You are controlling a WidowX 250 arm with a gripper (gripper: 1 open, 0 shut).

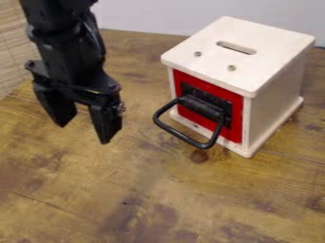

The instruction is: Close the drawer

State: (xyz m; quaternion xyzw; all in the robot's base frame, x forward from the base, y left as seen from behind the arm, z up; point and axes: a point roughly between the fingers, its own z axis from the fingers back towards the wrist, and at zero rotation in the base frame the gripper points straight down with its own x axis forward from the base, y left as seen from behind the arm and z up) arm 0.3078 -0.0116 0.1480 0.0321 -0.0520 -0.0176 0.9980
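Jaws apart, empty; gripper (79,121) left of cabinet (260,66) above worktop (152,204). Red drawer (210,98) nearly flush, handle (188,121) lying forward. Best: push squarely on drawer front, avoid snagging handle.

I've got just one view here, a fixed camera set high and looking steeply down across the wooden table (152,204). It sits fairly near, the arm's gripper (79,116) at left, the cream cabinet (254,57) at right, a pale wall (191,14) edging the top.
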